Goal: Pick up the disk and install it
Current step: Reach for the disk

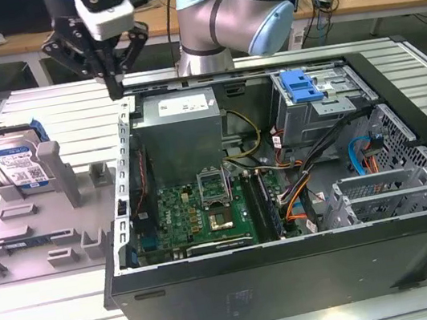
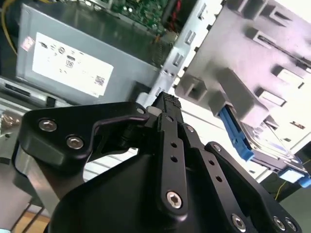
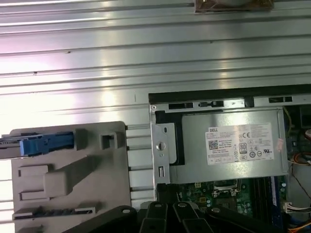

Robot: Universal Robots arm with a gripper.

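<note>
Slatted surface (image 1: 51, 315) is carrying everything; I'm hovering clenched, empty fingers (image 1: 113, 80) over the case (image 1: 297, 277) rim. Disk (image 1: 15, 163) is leaning in its stand (image 1: 45, 227), well aside and lower. Approach step, I'd judge: grasping calls for opening first.

I'm getting bright, even overhead light in the exterior view, and the ribbed silver aluminium counter (image 1: 43, 317) is glaring almost white. In the first wrist view it is throwing broad pinkish-white streaks back at me. In the second wrist view the black metal claw (image 2: 167, 102) is sitting in shade while the pale grey plastic tray (image 2: 252, 48) is washing out toward one corner. Soft shadow is filling the open black computer case (image 1: 296, 269).
</note>
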